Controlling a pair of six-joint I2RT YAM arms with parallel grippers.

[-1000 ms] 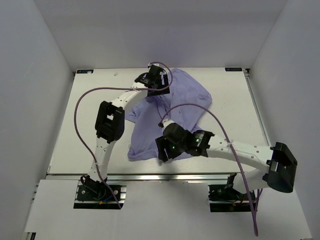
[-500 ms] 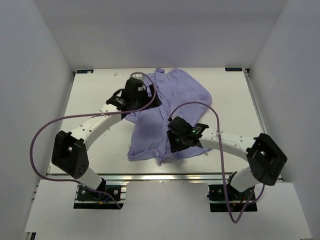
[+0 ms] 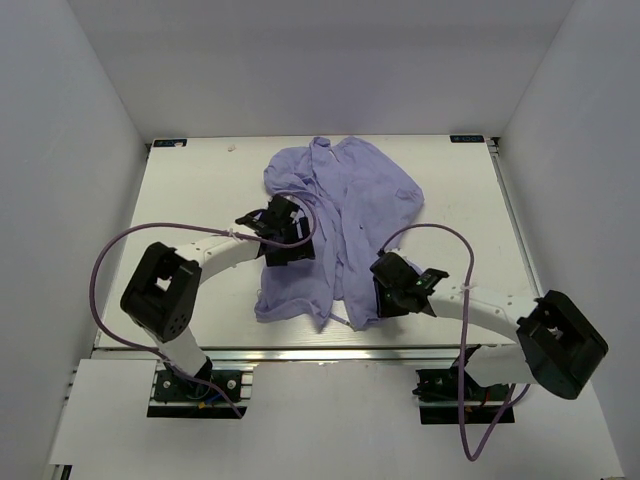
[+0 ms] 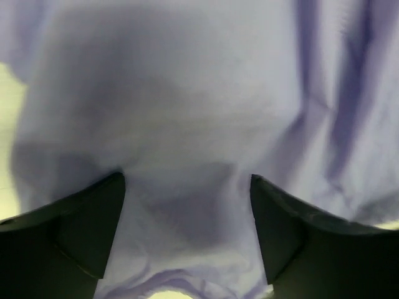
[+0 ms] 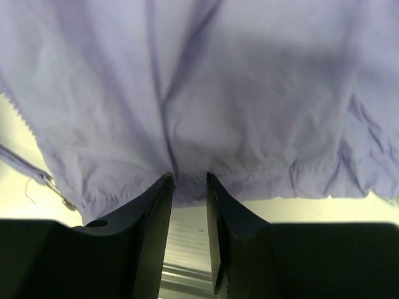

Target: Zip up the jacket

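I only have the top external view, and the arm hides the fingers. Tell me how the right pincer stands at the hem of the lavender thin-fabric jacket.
Observer: The right wrist view shows the right pincer with its fingers a narrow gap apart, tips at the near hem of the lavender thin-fabric jacket. No cloth is caught between them.
Operator: Now report the left pincer.
Observer: The left wrist view shows the left pincer wide open over the cloth, with nothing held between its fingers.
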